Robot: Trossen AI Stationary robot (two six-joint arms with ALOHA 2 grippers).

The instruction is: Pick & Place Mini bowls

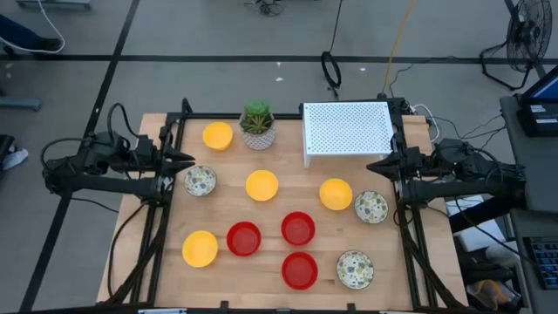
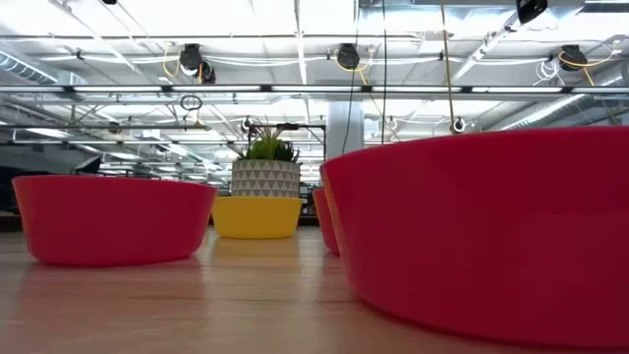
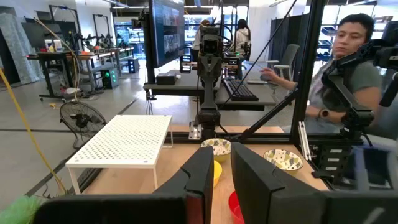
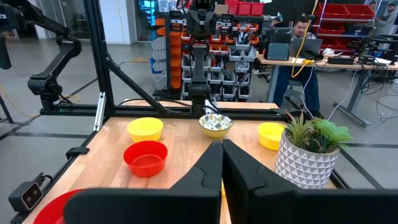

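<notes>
Seen from above, a pale wooden table (image 1: 279, 209) carries ten small round bowls, each empty. Taking the small potted green plant (image 1: 257, 123) near the far edge as landmark: one yellow bowl (image 1: 218, 135) sits just beside it toward the left arm; the white perforated rectangular rack (image 1: 347, 129) stands on its other side. In front of the plant lies a second yellow bowl (image 1: 261, 185), with a speckled cream bowl (image 1: 200, 180) toward the left arm and a third yellow bowl (image 1: 336, 194) close to a speckled bowl (image 1: 370, 207) toward the right. Farther forward lie three red bowls (image 1: 298, 228), a fourth yellow bowl (image 1: 200, 248) and a third speckled bowl (image 1: 355, 269).

The table-level view shows only red bowl walls (image 2: 491, 231), one yellow bowl and the plant's patterned pot (image 2: 265, 178). Each wrist view shows a seated person (image 3: 348, 68) beyond the table.

The left gripper (image 1: 185, 160) waits at the table's left edge, fingers slightly apart, holding nothing; the right gripper (image 1: 375, 165) waits at the right edge, fingers together. The table's middle lies between them, with bowls on it.
</notes>
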